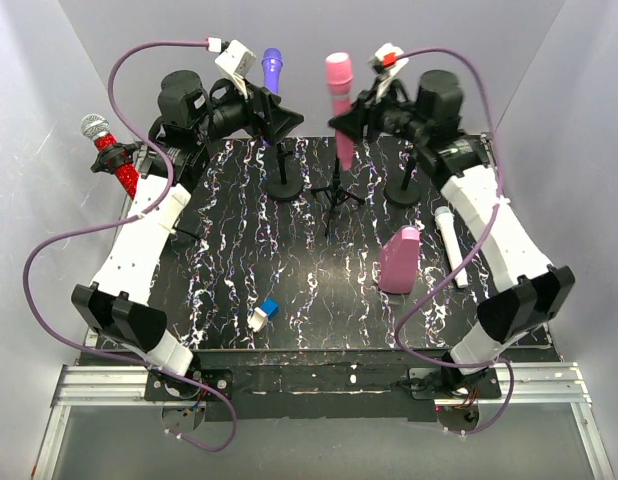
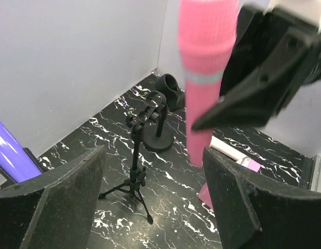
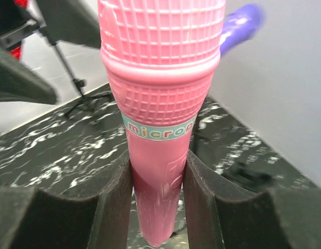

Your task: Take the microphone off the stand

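Observation:
The pink microphone [image 1: 338, 90] hangs upright in the air with my right gripper [image 1: 354, 120] shut on its handle. In the right wrist view both pads press the handle of the microphone [image 3: 163, 104] inside the gripper [image 3: 158, 174]. The small black tripod stand [image 1: 334, 195] is below it. Its clip [image 2: 152, 110] is empty in the left wrist view, and the microphone [image 2: 206, 62] hangs to its right. My left gripper [image 1: 279, 118] is open, to the left of the pink microphone. Nothing is between the fingers of that gripper [image 2: 154, 155].
A purple microphone [image 1: 272, 70] sits on a round-base stand [image 1: 285, 187] by my left gripper. A red glitter microphone [image 1: 111, 155] is at the far left. A second round base [image 1: 404, 190], a white microphone [image 1: 450, 245], a pink box [image 1: 400, 260] and a small blue-and-white piece [image 1: 262, 315] lie on the black mat.

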Robot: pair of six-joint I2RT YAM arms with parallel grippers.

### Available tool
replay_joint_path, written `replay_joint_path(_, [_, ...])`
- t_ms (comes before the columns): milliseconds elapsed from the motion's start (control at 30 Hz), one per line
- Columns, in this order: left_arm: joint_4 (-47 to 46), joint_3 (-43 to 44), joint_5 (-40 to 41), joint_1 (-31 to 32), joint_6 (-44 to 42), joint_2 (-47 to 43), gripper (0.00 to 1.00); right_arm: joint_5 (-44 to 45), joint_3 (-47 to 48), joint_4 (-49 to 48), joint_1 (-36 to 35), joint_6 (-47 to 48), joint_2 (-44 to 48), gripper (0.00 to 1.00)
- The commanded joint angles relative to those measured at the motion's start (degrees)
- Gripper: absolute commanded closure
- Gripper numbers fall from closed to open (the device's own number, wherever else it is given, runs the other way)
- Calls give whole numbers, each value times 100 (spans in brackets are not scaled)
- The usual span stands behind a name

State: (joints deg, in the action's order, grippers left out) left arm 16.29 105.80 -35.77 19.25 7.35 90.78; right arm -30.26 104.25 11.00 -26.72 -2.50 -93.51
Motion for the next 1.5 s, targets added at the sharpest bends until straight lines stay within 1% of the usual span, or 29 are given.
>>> replay_joint_path(0, [-65, -164, 114, 18, -235, -509, 26, 371, 87, -240, 640, 224, 693, 99])
replay_joint_path(100, [-65, -235, 88, 18, -226, -527, 26, 599, 87, 32, 1185, 531, 922, 99])
replay_joint_path(200, [-30, -235, 96, 18, -278, -509, 25, 1485, -79, 428, 1712, 803, 1063, 99])
replay_joint_path(233, [-21, -235, 114, 18, -296, -509, 25, 1671, -219, 490, 1932, 743, 1107, 99])
replay_joint_path(333, [31, -253, 140, 18, -392, -491, 25, 1760, -807, 805, 2600, 751, 1239, 99])
replay_joint_path(367, [58, -261, 149, 18, -419, -509, 25, 1760, -975, 981, 2906, 925, 1265, 99])
replay_joint_path(400, [75, -279, 132, 18, -445, -509, 25, 1900, -1133, 1174, 3014, 1197, 1257, 99])
replay_joint_path(467, [93, -367, 123, 18, -550, -544, 25, 2513, -1380, 1648, 3137, 1611, 1117, 99])
replay_joint_path(533, [128, -454, 158, 18, -595, -579, 25, 2587, -1652, 2106, 3374, 1945, 968, 99])
replay_joint_path(600, [155, -472, 184, 27, -612, -597, 25, 2657, -1924, 2248, 3541, 2147, 827, 99])
replay_joint_path(667, [198, -446, 184, 18, -621, -588, 25, 2578, -2109, 2370, 3647, 2577, 643, 99])
replay_joint_path(767, [251, -437, 237, 18, -656, -579, 25, 2999, -2207, 2494, 3683, 2913, 142, 99])
replay_joint_path(800, [269, -437, 272, 18, -665, -579, 25, 3174, -2242, 2459, 3718, 2913, 10, 99])
replay_joint_path(900, [313, -411, 325, 18, -709, -570, 25, 2887, -2277, 2608, 3876, 2817, -394, 99])
replay_joint_path(1033, [383, -376, 342, 18, -709, -553, 25, 2842, -2461, 2652, 4034, 2747, -931, 99])
replay_joint_path(1100, [462, -367, 386, 27, -902, -544, 25, 2780, -2523, 2749, 4104, 2711, -1151, 98])
replay_joint_path(1200, [611, -323, 500, 62, -1034, -544, 25, 2736, -2611, 2714, 4157, 2974, -1362, 89])
replay_joint_path(1300, [735, -305, 615, 106, -1210, -544, 25, 2798, -2594, 2635, 4201, 3080, -1529, 83])
replay_joint_path(1467, [954, -200, 641, 220, -1438, -483, 25, 2754, -2506, 2688, 4254, 3072, -1731, 80])
